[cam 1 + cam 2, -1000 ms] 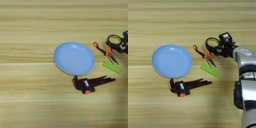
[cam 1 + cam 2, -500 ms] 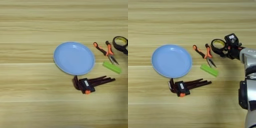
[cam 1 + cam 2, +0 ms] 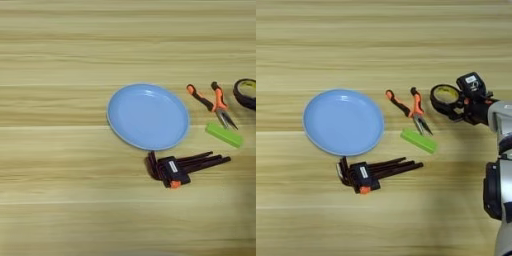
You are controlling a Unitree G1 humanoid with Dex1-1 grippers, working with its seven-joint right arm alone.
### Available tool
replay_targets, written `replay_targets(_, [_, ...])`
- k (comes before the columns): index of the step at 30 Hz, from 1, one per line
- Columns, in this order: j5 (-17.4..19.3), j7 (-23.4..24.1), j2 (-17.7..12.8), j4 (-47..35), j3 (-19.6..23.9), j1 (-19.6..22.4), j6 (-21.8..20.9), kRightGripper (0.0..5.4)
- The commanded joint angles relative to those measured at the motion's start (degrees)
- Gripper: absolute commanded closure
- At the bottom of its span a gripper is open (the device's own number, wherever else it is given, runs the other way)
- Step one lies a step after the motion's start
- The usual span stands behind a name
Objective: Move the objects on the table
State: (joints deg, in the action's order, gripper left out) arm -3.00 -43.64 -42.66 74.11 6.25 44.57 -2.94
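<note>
My right gripper (image 3: 456, 103) comes in from the right edge and is shut on the black tape roll (image 3: 445, 96) with a yellowish core, holding its right side. That tape roll (image 3: 245, 93) is cut by the right edge of the left eye view. Just left of the roll, the orange-and-black-handled pliers (image 3: 411, 108) lie on the light wooden table (image 3: 381, 45), jaws pointing toward me. The silver forearm (image 3: 501, 150) runs down the right edge.
A light blue plate (image 3: 343, 121) sits left of the pliers. A small green block (image 3: 418, 140) lies just below the pliers. A black set of hex keys (image 3: 373, 172) with an orange clip lies in front of the plate.
The gripper has drawn the tape roll to the right, away from the pliers. Plate, pliers, green block and hex keys have stayed put.
</note>
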Motion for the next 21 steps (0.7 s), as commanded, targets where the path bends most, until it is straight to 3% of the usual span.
replay_targets(1, [0.2, 2.1, -3.3, -1.5, 0.8, 3.1, -0.7, 1.39])
replay_targets(21, [-1.8, 3.5, -0.3, 0.4, -0.4, 0.6, 0.5, 1.39])
